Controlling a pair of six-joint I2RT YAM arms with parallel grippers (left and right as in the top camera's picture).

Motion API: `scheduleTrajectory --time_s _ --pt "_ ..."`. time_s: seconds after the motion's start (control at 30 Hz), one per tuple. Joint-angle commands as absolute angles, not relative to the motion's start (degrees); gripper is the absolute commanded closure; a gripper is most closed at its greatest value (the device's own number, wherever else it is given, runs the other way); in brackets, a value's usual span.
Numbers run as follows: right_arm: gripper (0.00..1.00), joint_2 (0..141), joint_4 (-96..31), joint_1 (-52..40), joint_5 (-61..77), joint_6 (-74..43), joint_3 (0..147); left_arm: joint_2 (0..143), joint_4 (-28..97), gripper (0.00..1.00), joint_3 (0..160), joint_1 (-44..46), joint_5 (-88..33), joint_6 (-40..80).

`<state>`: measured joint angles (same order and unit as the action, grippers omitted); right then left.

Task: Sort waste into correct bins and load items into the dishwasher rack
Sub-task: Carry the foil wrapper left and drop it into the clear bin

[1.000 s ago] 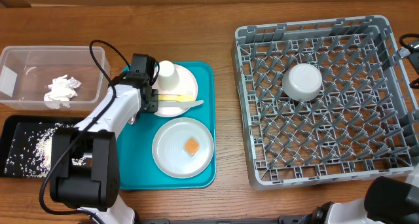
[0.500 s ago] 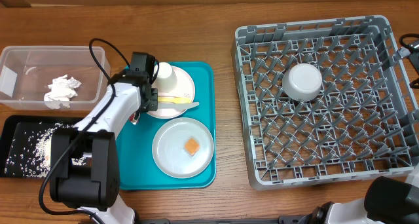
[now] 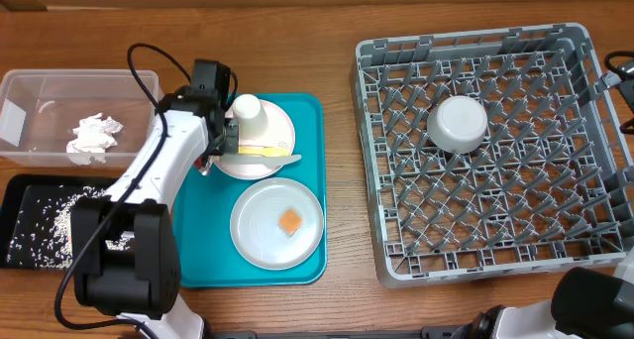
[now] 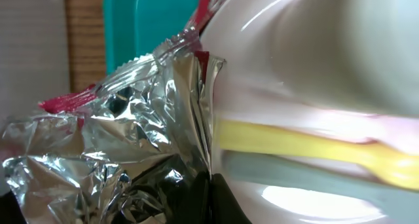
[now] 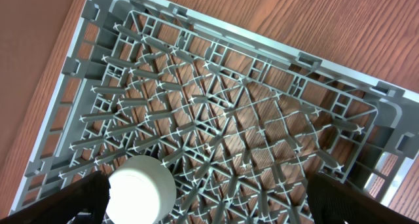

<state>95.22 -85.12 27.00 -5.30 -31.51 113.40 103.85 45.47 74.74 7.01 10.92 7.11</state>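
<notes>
My left gripper [image 3: 222,147] is at the left rim of the pinkish-white plate [image 3: 269,131]. It [image 4: 211,207] is shut on crumpled silver foil [image 4: 131,139] with a red edge, which is lifted above the plate's rim. A small white cup [image 3: 247,109] and yellow [image 4: 308,145] and pale [image 4: 294,175] utensils rest on this plate. A second plate [image 3: 260,230] carries the orange food square [image 3: 289,222]. The white bowl [image 3: 457,123] sits upside down in the grey dishwasher rack [image 3: 555,210]. My right gripper [image 5: 219,211] hangs open high above the rack [image 5: 262,119] and bowl [image 5: 141,194].
Both plates stand on a teal tray [image 3: 309,116]. At the far left, the clear tub [image 3: 30,86] holds a crumpled white napkin [image 3: 94,136]. In front of it, the black tray [image 3: 25,190] holds rice grains [image 3: 54,220]. The left arm's cable [image 3: 149,56] arcs over the tub's corner.
The left jaws have closed on the foil at the plate's rim. The gripper has shifted slightly back and left, and the plate with its cup has slid a little left.
</notes>
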Motion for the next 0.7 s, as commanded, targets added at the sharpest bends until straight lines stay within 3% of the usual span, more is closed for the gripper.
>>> scheduleTrajectory --time_s 0.0,0.3,0.67 --pt "0.0 95.29 -84.97 27.14 -5.23 -31.75 113.95 97.73 46.41 0.96 80.95 6.79 4.82 7.73" --pt "0.0 95.29 -84.97 27.14 -5.23 -31.75 113.93 90.43 46.48 0.96 85.41 2.24 4.82 9.61" --pt "0.0 95.29 -84.97 27.14 -5.23 -31.77 113.95 93.67 34.7 0.96 85.34 -15.2 6.04 15.46"
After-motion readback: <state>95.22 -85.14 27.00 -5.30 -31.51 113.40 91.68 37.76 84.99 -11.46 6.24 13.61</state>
